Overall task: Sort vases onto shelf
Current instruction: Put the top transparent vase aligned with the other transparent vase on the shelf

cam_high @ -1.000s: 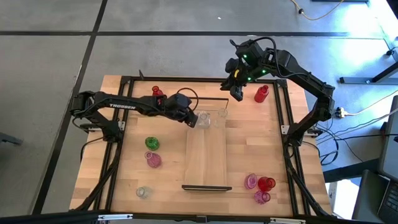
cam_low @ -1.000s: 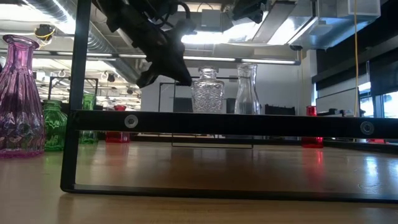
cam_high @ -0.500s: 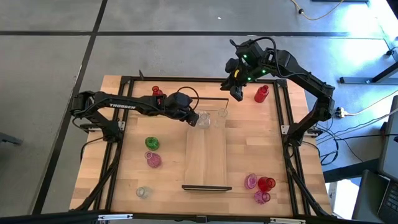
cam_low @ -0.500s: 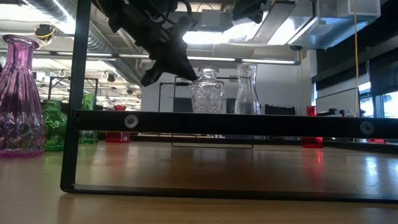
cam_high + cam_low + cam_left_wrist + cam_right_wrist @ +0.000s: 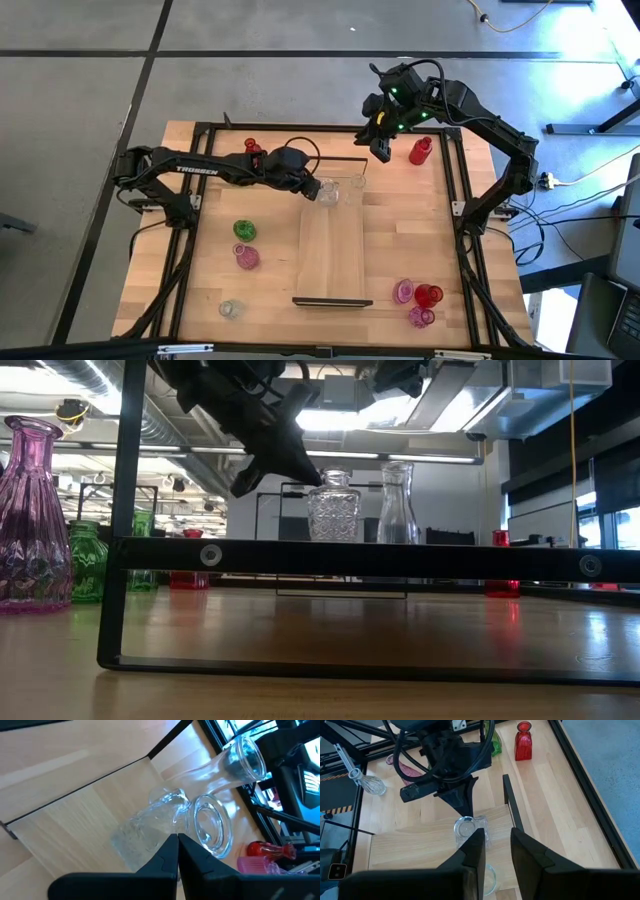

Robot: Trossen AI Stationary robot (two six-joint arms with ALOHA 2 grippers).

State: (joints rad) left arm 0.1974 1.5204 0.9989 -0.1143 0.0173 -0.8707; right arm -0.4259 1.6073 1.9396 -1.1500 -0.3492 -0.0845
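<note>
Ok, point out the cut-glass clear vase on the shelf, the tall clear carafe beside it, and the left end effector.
cut-glass clear vase (image 5: 333,512), low view, on its patterned body.
tall clear carafe (image 5: 398,505), low view, on its neck and shoulder.
left end effector (image 5: 309,189), high view, at its fingertips beside the cut-glass vase.

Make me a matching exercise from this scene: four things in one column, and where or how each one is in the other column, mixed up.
Things:
1. squat faceted clear glass vase
2. tall red glass bottle
3. round green glass vase
4. right tool

Places or states:
A. on the wooden tabletop, left of the long light-wood shelf
B. open, raised near the shelf's far end
C. standing on the shelf, next to the left tool
D. on the tabletop, right of the shelf's far end

Pairs: 1-C, 2-D, 3-A, 4-B
</note>
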